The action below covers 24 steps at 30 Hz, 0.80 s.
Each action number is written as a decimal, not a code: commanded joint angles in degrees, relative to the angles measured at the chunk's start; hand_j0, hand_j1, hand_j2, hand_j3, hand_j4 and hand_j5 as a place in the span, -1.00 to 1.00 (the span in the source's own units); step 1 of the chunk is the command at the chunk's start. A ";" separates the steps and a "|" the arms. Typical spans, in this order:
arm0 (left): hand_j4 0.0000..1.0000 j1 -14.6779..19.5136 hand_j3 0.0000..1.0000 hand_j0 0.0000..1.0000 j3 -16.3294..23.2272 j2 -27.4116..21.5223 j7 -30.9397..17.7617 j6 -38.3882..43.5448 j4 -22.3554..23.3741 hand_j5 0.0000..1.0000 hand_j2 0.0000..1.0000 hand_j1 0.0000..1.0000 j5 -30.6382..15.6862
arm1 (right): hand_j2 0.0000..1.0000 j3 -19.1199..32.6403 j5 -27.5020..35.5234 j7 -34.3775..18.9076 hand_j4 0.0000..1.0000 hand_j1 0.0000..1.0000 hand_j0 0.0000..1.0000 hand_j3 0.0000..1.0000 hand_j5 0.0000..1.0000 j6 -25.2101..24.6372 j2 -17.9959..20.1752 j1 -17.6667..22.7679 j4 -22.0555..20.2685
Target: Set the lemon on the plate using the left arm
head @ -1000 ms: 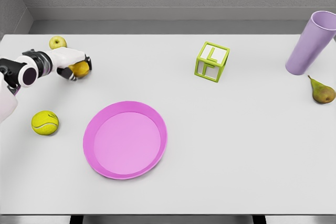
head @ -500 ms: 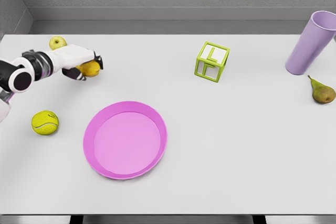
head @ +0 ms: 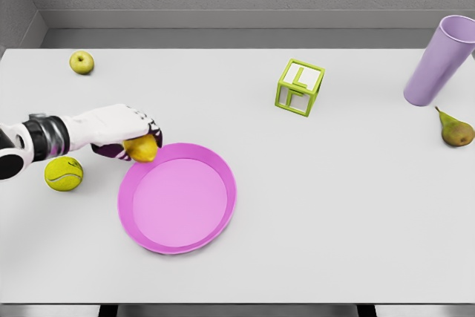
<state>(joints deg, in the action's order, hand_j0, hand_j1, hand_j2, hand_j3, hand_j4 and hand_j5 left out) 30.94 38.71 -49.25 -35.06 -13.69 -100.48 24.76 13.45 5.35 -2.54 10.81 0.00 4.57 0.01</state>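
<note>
One white worktop [head: 334,213] carries everything I see from the head camera, so I go through it from the biggest thing down. The pink plate [head: 215,220] lies toward the near left part of the worktop, round and shallow, nothing inside it. The lilac cup [head: 436,63] stands tilted at the far right edge. My left arm comes in from the left edge, and the left hand [head: 119,130] hovers just beyond the plate's far-left rim. The green wire-frame cube [head: 300,87] sits right of centre toward the far edge, well apart from the plate. The pear [head: 454,131] lies at the right edge, just in front of the cup. The tennis ball [head: 64,174] rests near the left edge, beside my forearm and left of the plate. The lemon [head: 142,148] is clasped under my palm, the fingers [head: 151,125] wrapped over its top, and it overlaps the plate's far-left rim; I cannot tell whether it touches. The small green apple [head: 82,61] sits in the far left corner.
</note>
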 commanded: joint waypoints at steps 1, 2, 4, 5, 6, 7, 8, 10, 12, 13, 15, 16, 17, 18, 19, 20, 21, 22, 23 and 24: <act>-0.04 -0.09 -0.04 -0.04 -0.04 -1.02 0.06 -11.35 -0.94 -0.04 -0.04 -0.04 -2.70 | 1.00 -0.01 0.01 -0.01 1.00 1.00 1.00 1.00 1.00 0.00 0.00 0.00 -0.01; -0.03 -0.52 -0.03 -0.03 -0.04 -1.46 0.06 -17.23 -0.95 -0.03 -0.03 -0.03 -4.90 | 1.00 -0.01 0.01 -0.01 1.00 1.00 1.00 1.00 1.00 0.00 0.00 0.00 -0.01; -0.03 -0.97 -0.03 -0.03 -0.04 -2.78 0.06 -21.31 -0.86 -0.03 -0.03 -0.03 -7.45 | 1.00 -0.01 0.01 0.08 1.00 1.00 1.00 1.00 1.00 0.00 0.00 0.00 -0.01; -0.02 -1.49 -0.02 -0.02 -0.04 -3.31 0.06 -21.31 -0.86 -0.02 -0.02 -0.02 -7.71 | 1.00 -0.01 0.01 -0.01 1.00 1.00 1.00 1.00 1.00 0.00 0.00 0.00 -0.01; -0.02 -1.84 -0.02 -0.02 -0.04 -3.31 0.06 -21.31 -0.86 -0.02 -0.02 -0.02 -8.24 | 1.00 -0.01 0.01 -0.01 1.00 1.00 1.00 1.00 1.00 0.00 0.00 0.00 -0.01; -0.02 -2.55 -0.02 -0.02 -0.04 -3.39 0.06 -21.31 -0.86 -0.02 -0.02 -0.02 -8.50 | 1.00 0.08 0.01 -0.01 1.00 1.00 1.00 1.00 1.00 0.00 0.00 0.00 -0.01; -0.02 -2.55 -0.02 -0.02 -0.04 -3.66 0.06 -21.31 -0.77 -0.02 -0.02 -0.02 -8.50 | 1.00 -0.01 0.01 -0.01 1.00 1.00 1.00 1.00 1.00 0.00 0.00 0.00 -0.01; 0.09 -2.64 0.09 0.09 -0.04 -3.66 0.06 -21.31 -0.68 0.09 0.09 0.09 -8.50 | 1.00 -0.01 0.01 -0.01 1.00 1.00 1.00 1.00 1.00 0.00 0.00 0.00 -0.01; 0.12 -2.55 0.12 0.12 -0.04 -3.04 0.06 -21.31 -0.68 0.12 0.12 0.12 -8.50 | 1.00 -0.01 0.01 -0.01 1.00 1.00 1.00 1.00 1.00 0.00 0.00 0.00 -0.01; 0.11 -2.64 0.11 0.11 -0.04 -2.87 0.06 -21.31 -0.68 0.11 0.11 0.11 -8.50 | 1.00 0.08 0.01 -0.01 1.00 1.00 1.00 1.00 1.00 0.00 0.00 0.00 -0.01; 0.11 -2.72 0.11 0.11 0.05 -1.64 0.06 -21.31 -0.68 0.11 0.11 0.11 -8.50 | 1.00 -0.01 0.01 -0.01 1.00 1.00 1.00 1.00 1.00 0.00 0.00 0.00 -0.01; 0.11 -3.16 0.11 0.11 0.14 -1.11 0.06 -21.31 -0.68 0.11 0.11 0.11 -8.50 | 1.00 0.08 0.01 -0.01 1.00 1.00 1.00 1.00 1.00 0.00 0.00 0.00 -0.01; 0.11 -3.52 0.11 0.11 0.14 -0.93 0.06 -21.31 -0.68 0.11 0.11 0.11 -8.33 | 1.00 -0.01 0.01 -0.01 1.00 1.00 1.00 1.00 1.00 0.00 0.00 0.00 -0.01; 0.11 -3.52 0.11 0.11 0.14 -0.93 0.06 -21.31 -0.68 0.11 0.11 0.11 -8.15 | 1.00 -0.01 0.01 -0.01 1.00 1.00 1.00 1.00 1.00 0.00 0.00 0.00 -0.01; 0.11 -3.60 0.11 0.11 0.14 -0.93 0.06 -21.31 -0.68 0.11 0.11 0.11 -8.07 | 1.00 -0.01 0.01 -0.01 1.00 1.00 1.00 1.00 1.00 0.00 0.00 0.00 -0.01; 0.11 -3.69 0.11 0.11 0.14 -0.93 0.06 -21.31 -0.59 0.11 0.11 0.11 -7.89 | 1.00 0.08 0.01 -0.01 1.00 1.00 1.00 1.00 1.00 0.00 0.00 0.00 -0.01; 0.11 -3.69 0.11 0.11 0.23 -0.93 0.06 -21.31 -0.59 0.11 0.11 0.11 -7.80 | 1.00 -0.01 0.01 -0.01 1.00 1.00 1.00 1.00 1.00 0.00 0.00 0.00 -0.01; 0.11 -3.69 0.11 0.11 0.23 -1.02 0.06 -21.31 -0.59 0.11 0.11 0.11 -7.63 | 1.00 0.08 0.01 -0.01 1.00 1.00 1.00 1.00 1.00 0.00 0.00 0.00 -0.01; 0.11 -3.69 0.11 0.11 0.23 -0.93 0.06 -21.31 -0.59 0.11 0.11 0.11 -7.54 | 1.00 0.08 0.01 -0.01 1.00 1.00 1.00 1.00 1.00 0.00 0.00 0.00 -0.01; 0.11 -3.69 0.11 0.11 0.23 -0.93 0.06 -21.31 -0.59 0.11 0.11 0.11 -7.36 | 1.00 -0.01 0.01 -0.01 1.00 1.00 1.00 1.00 1.00 0.00 0.00 0.00 -0.01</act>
<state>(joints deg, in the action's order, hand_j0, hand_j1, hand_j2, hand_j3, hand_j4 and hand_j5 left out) 27.25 38.94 -50.23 -35.03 -35.15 -101.08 17.49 13.47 5.35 -2.54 10.81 0.00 4.57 0.01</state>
